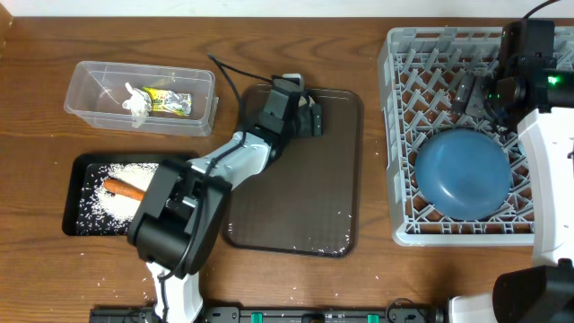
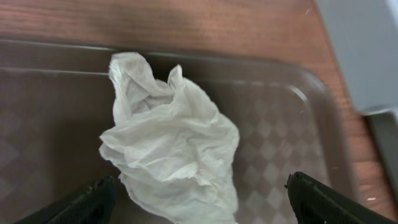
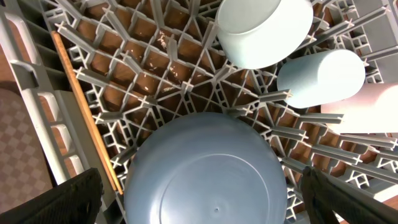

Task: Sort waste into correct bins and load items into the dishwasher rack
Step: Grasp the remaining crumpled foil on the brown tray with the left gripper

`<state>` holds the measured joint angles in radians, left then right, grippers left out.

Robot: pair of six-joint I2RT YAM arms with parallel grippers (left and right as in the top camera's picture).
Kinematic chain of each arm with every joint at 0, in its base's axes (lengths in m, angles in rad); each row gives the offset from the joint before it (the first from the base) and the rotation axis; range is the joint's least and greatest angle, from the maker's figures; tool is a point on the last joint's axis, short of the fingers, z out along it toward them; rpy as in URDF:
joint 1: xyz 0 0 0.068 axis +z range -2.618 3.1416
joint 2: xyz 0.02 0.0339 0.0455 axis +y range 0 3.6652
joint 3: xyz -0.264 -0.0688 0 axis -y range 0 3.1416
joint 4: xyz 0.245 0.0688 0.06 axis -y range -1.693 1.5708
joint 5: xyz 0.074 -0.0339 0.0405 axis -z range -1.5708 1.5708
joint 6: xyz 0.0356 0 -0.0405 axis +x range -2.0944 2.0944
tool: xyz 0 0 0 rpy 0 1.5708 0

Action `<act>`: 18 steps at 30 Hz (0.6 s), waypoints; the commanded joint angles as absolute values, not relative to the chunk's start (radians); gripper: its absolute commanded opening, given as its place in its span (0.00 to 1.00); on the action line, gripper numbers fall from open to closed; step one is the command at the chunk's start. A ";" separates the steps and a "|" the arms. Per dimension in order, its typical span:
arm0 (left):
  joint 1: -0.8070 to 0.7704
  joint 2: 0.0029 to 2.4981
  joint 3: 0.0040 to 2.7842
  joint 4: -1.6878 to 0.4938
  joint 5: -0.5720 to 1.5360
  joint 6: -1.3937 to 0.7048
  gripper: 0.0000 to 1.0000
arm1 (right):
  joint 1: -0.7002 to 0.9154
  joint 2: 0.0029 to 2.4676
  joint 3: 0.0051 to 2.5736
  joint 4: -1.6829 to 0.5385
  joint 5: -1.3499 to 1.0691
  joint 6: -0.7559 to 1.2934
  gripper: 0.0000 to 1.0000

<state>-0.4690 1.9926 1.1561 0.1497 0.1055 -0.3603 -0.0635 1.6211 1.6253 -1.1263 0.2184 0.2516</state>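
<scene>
Crumpled white paper (image 2: 171, 155) lies on the brown serving tray (image 2: 280, 143), between the wide-apart fingers of my open left gripper (image 2: 202, 208); a gap shows beside the right finger. From above, that gripper (image 1: 314, 118) sits over the middle of the tray's far edge and hides the paper. The grey dishwasher rack (image 1: 395, 135) holds an upturned blue plate (image 1: 462, 172), a light blue bowl (image 3: 264, 31), white cups (image 3: 320, 78) and a chopstick (image 3: 84, 112). My right gripper (image 1: 468, 90) hangs open above the plate (image 3: 205, 174), fingers on either side of it.
The clear box (image 1: 143, 97) at the far left holds white paper and a yellow-green wrapper. The black tray (image 1: 81, 170) in front of it holds rice and a carrot (image 1: 124, 188). Stray rice grains lie along the brown tray's near edge (image 1: 305, 240).
</scene>
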 commanded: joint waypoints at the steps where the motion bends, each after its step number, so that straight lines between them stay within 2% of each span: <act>1: -0.473 2.021 1.160 0.158 0.081 -0.282 0.89 | -0.064 1.623 1.622 -1.127 0.235 0.239 0.99; 5: -0.477 2.038 1.159 0.146 0.075 -0.250 0.82 | -0.064 1.623 1.622 -1.127 0.235 0.239 0.99; 7: -0.477 2.041 1.159 0.140 0.058 -0.250 0.76 | -0.064 1.623 1.622 -1.127 0.235 0.239 0.99; 8: -0.477 2.041 1.159 0.139 0.056 -0.242 0.70 | -0.064 1.623 1.622 -1.127 0.234 0.239 0.99; 12: -0.477 2.041 1.159 0.139 0.056 -0.239 0.38 | -0.064 1.623 1.622 -1.127 0.235 0.239 0.99; 14: -0.477 2.041 1.159 0.138 0.056 -0.240 0.27 | -0.064 1.623 1.622 -1.127 0.235 0.239 0.99; 16: -0.477 2.041 1.159 0.139 0.056 -0.240 0.10 | -0.064 1.623 1.622 -1.127 0.235 0.239 0.99; 18: -0.477 2.037 1.159 0.137 0.056 -0.240 0.06 | -0.064 1.623 1.622 -1.127 0.235 0.239 0.99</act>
<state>-0.4736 2.0266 1.1561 0.1379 0.0685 -0.2504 -0.0635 1.6211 1.6253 -1.1263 0.2180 0.2516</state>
